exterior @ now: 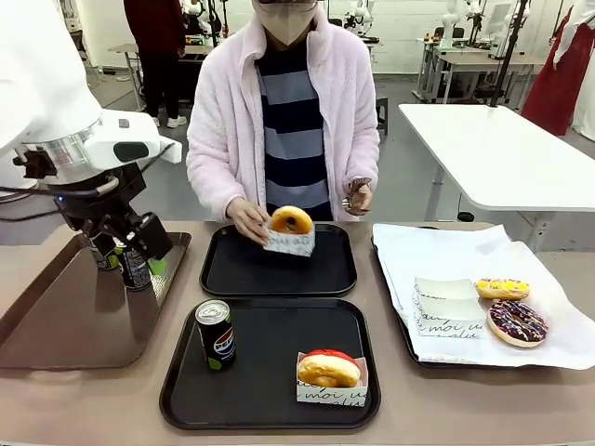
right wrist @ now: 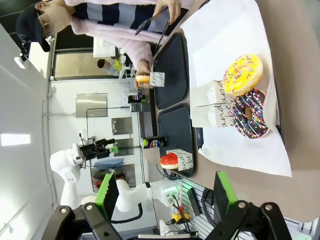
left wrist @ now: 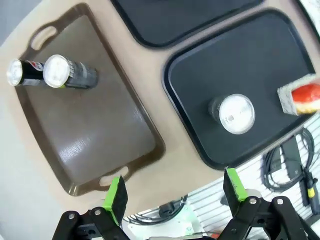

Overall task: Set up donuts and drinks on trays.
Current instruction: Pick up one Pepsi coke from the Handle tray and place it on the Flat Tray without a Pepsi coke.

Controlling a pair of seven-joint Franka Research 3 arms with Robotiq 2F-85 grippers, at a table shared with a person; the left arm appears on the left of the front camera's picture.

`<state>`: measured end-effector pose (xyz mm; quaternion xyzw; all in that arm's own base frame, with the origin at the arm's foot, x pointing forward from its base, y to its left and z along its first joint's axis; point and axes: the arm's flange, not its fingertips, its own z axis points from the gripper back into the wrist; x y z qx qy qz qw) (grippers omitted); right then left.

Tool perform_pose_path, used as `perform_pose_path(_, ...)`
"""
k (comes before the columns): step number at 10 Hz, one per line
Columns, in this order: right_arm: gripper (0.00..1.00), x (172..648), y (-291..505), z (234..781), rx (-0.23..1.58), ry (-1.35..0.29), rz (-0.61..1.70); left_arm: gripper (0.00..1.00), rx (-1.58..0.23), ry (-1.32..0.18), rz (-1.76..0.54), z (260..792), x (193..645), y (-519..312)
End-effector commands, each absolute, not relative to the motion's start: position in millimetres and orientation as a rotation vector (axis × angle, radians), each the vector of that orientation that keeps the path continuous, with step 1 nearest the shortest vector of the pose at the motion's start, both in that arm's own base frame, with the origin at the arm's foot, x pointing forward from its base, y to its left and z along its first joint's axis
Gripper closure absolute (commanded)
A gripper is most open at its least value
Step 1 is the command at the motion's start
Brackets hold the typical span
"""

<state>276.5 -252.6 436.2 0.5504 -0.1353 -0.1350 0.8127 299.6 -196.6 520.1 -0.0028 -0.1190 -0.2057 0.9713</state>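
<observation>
Two spare cans [exterior: 133,265] stand on the brown tray [exterior: 56,325] near the left gripper [left wrist: 174,187], which is spread wide and empty, presumably for the next pick. The near tray [exterior: 270,362] holds one can [exterior: 216,334] and a sleeved donut [exterior: 328,370]. The person's hand [exterior: 246,221] seats a second donut [exterior: 291,221] on the far tray [exterior: 279,269]. The right gripper [right wrist: 165,187] is spread and empty.

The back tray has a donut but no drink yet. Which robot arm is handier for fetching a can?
The left arm. Its open jaws hang above the brown tray holding two spare soda cans, beside the far black tray. The right jaws face the paper-lined donut tray.
</observation>
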Motion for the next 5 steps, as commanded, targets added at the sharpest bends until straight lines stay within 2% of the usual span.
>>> perform_pose_path(1, 0.0, 277.1, -253.4, 436.2, 1.193, -0.305, -0.282, 0.0, -0.055, -0.315, -0.25, 520.1, 353.9, -167.3)
perform_pose_path(3, 0.0, 277.1, -253.4, 436.2, 1.193, -0.305, -0.282, 0.0, 0.018, -0.362, -0.067, 509.3, 437.8, -140.4)
perform_pose_path(5, 0.0, 277.1, -253.4, 436.2, 1.193, -0.305, -0.282, 0.0, 0.098, -0.35, 0.106, 489.7, 469.9, -113.2)
